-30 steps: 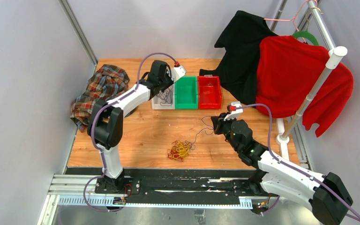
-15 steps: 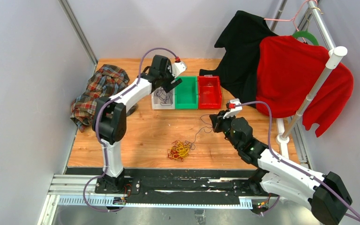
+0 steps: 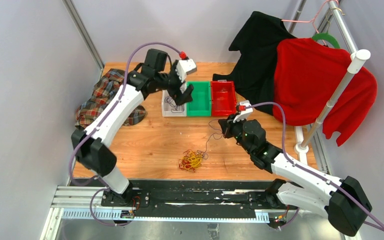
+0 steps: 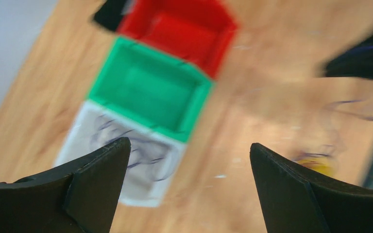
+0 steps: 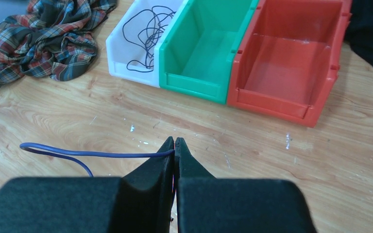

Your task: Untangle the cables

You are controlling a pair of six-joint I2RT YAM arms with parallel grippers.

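Wooden table (image 3: 145, 135) lies under both arms. Far to the left of the right gripper (image 5: 175, 144) is the plaid cloth (image 5: 43, 43). Ahead of this gripper stand 3 bins in 1 row, touching: the white bin (image 5: 126, 70) ahead and left, the green bin (image 5: 194, 87) almost straight ahead, the red bin (image 5: 272, 104) ahead and right. The white bin holds 1 dark cable (image 5: 145, 34), curled; the other 2 show no cable.

The left gripper (image 4: 188, 145) hangs above the white and green bins, its fingers spread wide with nothing between them.

The right gripper has its jaws pressed fully together on 1 thin purple cable (image 5: 97, 154), just at the tips. From there the cable goes out flat to the gripper's left, then bends back toward the arm. In the top view it continues as a thin line to the tangle (image 3: 191, 160), yellow-orange and red, which lies behind the right gripper and to its left, near the front edge of the table.

I judge that the step in hand is pulling this purple cable out of the tangle. Its long axis goes from the tips back to the tangle, so the pull should go away from it, toward the bins. The right arm is clearly the nearer one to the tangle; the left gripper is well apart from it, over the bins.
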